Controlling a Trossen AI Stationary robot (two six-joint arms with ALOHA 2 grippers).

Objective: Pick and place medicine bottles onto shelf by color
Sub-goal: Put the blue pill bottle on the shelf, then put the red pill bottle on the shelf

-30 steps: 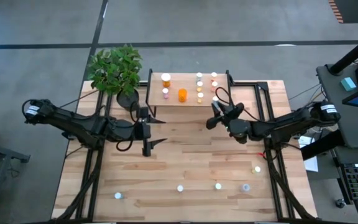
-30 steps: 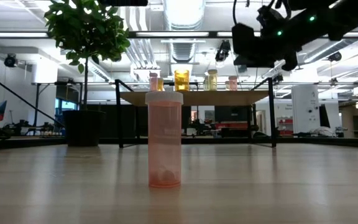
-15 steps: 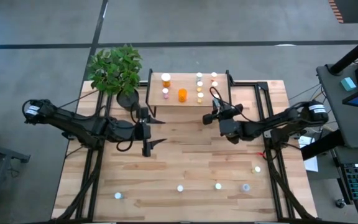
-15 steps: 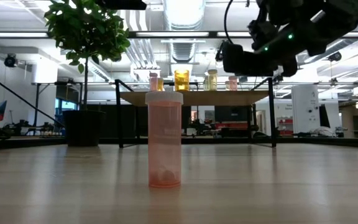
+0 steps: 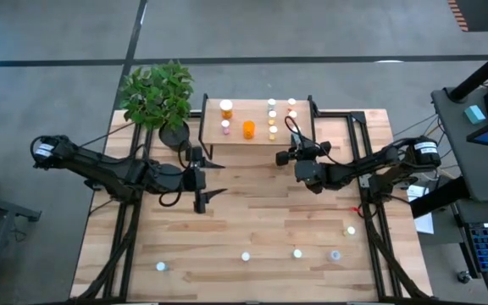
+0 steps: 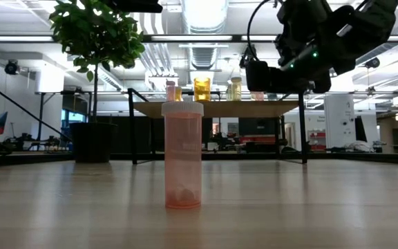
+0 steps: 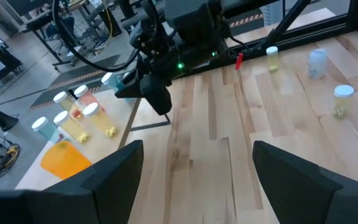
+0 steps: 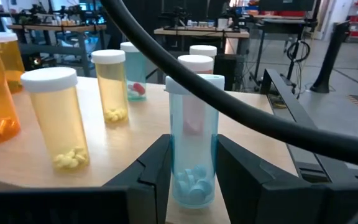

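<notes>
**Blue bottle held at the shelf's right end**

Wooden planks form the tabletop [image 5: 252, 220], which is flanked by black frames and carries a potted plant [image 5: 158, 97] at its far left corner. Against the middle of the far edge the shelf [image 5: 242, 135] is set, a light wooden top on thin black legs. On it a large orange bottle [image 5: 248, 129] is placed near the middle, a white-capped orange one [image 5: 226, 108] and a small pink one [image 5: 225, 126] are seen toward its left end, and two short rows of yellow and pink bottles [image 5: 272, 113] are lined up toward its right end.

The right gripper [image 5: 285, 158] is positioned at the shelf's near right corner. A blue bottle [image 8: 193, 140] with pale pills at its bottom is pinched upright between the two dark fingers [image 8: 151, 171], beside two yellow bottles [image 8: 58, 118] on the shelf top; whether its base touches the wood cannot be told.

The left gripper [image 5: 213, 180] is held over the tabletop left of centre, its fingers spread wide with nothing between them.

Along the tabletop's near edge five loose bottles [image 5: 296, 253] are left standing, one of them a pink bottle [image 6: 182, 153] close before the low camera.
</notes>
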